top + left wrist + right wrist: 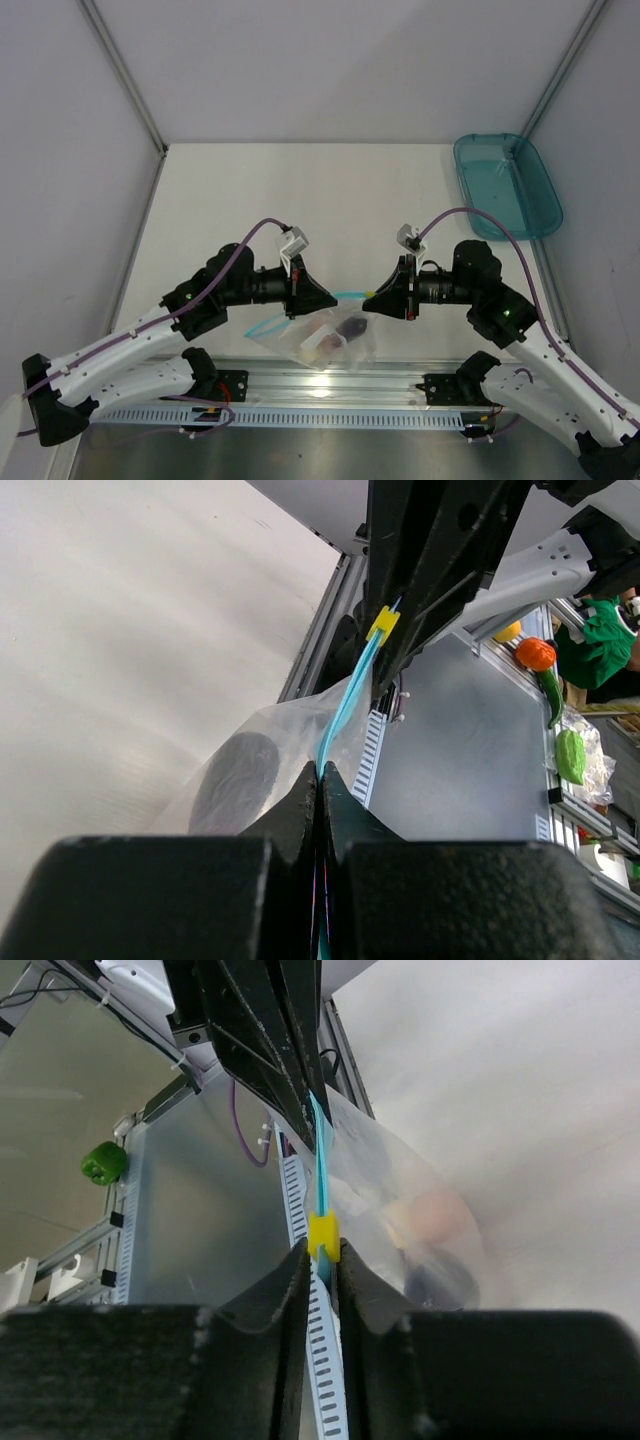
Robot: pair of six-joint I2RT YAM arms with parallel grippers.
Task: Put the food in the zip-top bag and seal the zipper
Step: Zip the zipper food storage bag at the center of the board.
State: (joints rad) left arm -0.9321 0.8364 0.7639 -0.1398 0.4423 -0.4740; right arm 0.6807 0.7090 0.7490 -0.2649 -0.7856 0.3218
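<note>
The clear zip-top bag (335, 340) hangs just above the table's near edge, held up between my two grippers. Inside it lie a dark purple piece (352, 327) and pale peach pieces (322, 340). Its teal zipper (345, 293) is stretched taut between the grippers. My left gripper (320, 298) is shut on the zipper's middle. My right gripper (372, 298) is shut on the yellow slider (322, 1232) at the right end. The purple piece (235, 780) shows through the plastic, as does the peach piece (437, 1212).
A teal plastic tray (505, 185) stands at the back right. An aluminium rail (330, 385) runs along the near edge under the bag. Toy vegetables lie off the table: a green pepper (103, 1162) and an orange piece (535, 653).
</note>
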